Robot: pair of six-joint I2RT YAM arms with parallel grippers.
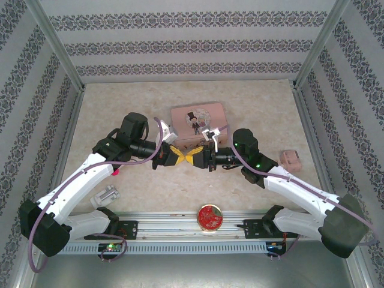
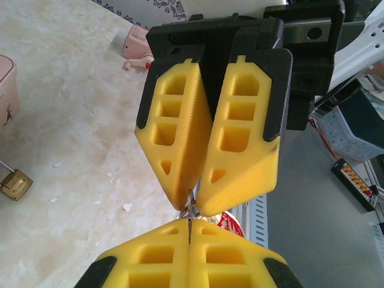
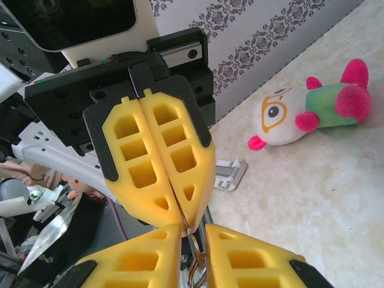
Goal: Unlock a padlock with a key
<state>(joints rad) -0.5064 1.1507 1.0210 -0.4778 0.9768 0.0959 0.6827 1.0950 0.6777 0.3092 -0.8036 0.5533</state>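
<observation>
Left tool (image 2: 189,223) clamped on the key (image 2: 190,207), which is mostly hidden between yellow tips. Right tool (image 3: 193,233) narrow around its ring; grip unclear. Padlock (image 2: 15,184) on table (image 2: 78,120), shackle cut off at edge.
</observation>
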